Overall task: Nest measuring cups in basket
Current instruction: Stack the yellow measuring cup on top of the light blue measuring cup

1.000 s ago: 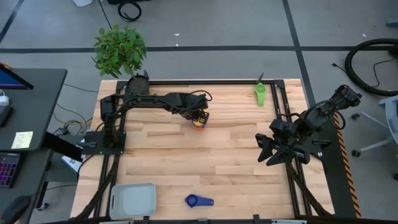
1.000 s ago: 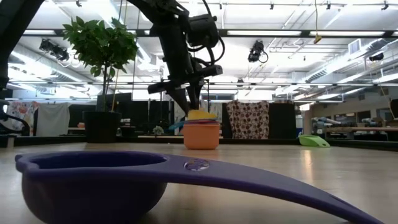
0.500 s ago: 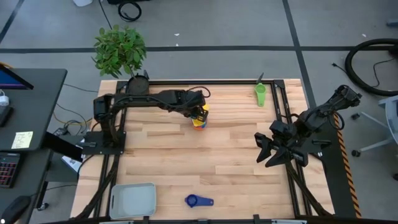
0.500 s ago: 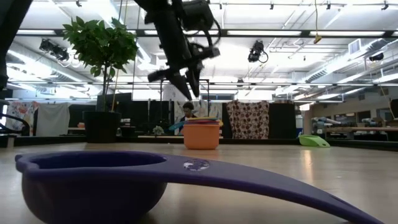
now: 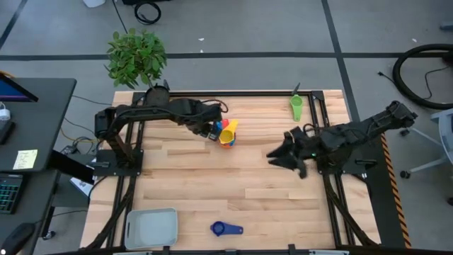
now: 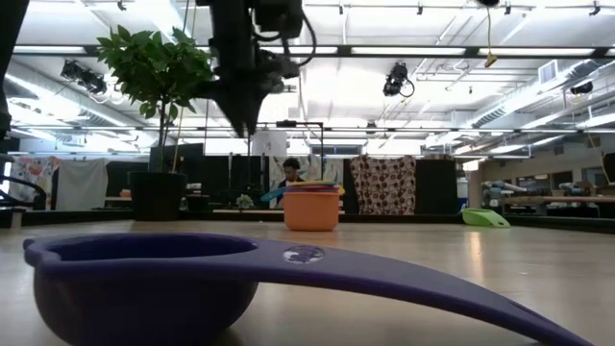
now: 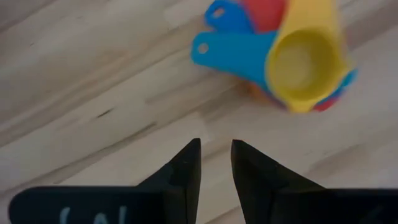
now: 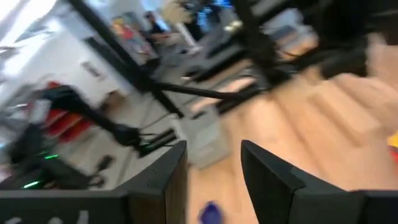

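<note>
Since a second ago the left gripper (image 5: 209, 132) has drawn back from the stacked measuring cups (image 5: 227, 133), fingers parted and empty, and the right gripper (image 5: 277, 155), also parted and empty, has swung in over the counter (image 5: 233, 184). At least seven cups show: five or more nested mid-counter, one green cup (image 5: 296, 107) at the far edge, and one dark blue cup (image 5: 226, 229) beside the single basket (image 5: 151, 228) at the near edge.

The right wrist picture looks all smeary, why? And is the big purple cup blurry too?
Right wrist view: everything past the right gripper is streaked, likely motion blur; the basket is a pale smudge. Low view: the dark blue cup fills the foreground, soft-edged, too close to be sharp. Left wrist view: the stacked cups are slightly blurred.
</note>
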### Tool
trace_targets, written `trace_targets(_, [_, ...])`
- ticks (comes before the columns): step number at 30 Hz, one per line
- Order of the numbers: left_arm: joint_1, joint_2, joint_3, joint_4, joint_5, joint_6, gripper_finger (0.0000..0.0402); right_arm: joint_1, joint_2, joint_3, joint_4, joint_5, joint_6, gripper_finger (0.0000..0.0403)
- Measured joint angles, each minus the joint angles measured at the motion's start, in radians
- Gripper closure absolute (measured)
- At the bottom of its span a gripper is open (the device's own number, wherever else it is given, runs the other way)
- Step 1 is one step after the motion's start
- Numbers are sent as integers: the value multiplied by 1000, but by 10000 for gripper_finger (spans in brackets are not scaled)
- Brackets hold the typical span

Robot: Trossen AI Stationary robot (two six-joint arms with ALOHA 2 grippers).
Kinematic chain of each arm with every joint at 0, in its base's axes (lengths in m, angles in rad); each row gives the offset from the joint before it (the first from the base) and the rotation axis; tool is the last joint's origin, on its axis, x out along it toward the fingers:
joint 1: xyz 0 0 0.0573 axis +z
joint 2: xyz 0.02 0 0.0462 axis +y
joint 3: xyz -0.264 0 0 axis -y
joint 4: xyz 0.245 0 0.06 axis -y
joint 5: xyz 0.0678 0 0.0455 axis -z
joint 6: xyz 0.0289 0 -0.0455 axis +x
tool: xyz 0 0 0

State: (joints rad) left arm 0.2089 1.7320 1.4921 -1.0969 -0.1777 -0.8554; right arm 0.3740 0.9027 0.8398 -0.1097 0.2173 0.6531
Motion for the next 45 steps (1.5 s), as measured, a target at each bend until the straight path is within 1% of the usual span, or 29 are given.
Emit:
trace_targets(2, [-1,4,0,-37,-20,-10,308,-48,33,0,5,-1,0,248])
trace_targets(4, [1,3,1,-24,-30,-5,308,-100,70,0,8,-2,7,248])
trace_targets(7, [19,3,1,-29,-28,47,308,-182,134,0,24,-8,34,248])
trace_targets(9, [31,3,1,-25,-28,80,308,-238,178,0,57,-41,36,248])
trace_targets(12, [54,2,1,-24,-22,123,308,-322,241,0,130,-121,58,248])
trace_targets(16, [90,1,1,-20,24,222,308,-417,323,0,193,-223,70,248])
trace_targets(20, [130,1,1,1,63,307,308,-491,374,0,189,-276,63,248])
trace_targets(24, [167,1,1,27,146,365,308,-548,403,0,166,-311,32,252])
trace_targets(27, [180,8,1,35,184,369,308,-588,408,0,108,-345,-17,258])
trace_targets(29, [184,12,-1,39,193,369,308,-615,404,1,54,-348,-51,263])
trace_targets(33, [183,22,-47,118,234,350,308,-678,395,1,-41,-362,-103,271])
trace_targets(36, [176,30,-108,243,272,312,308,-721,397,1,-79,-411,-155,273])
trace_targets(40, [175,31,-172,342,283,248,308,-766,415,1,-91,-469,-188,273])
trace_targets(42, [175,29,-190,330,282,235,308,-786,425,1,-108,-502,-189,273])
trace_targets(45, [171,29,-220,339,280,232,308,-797,451,1,-133,-498,-188,273])
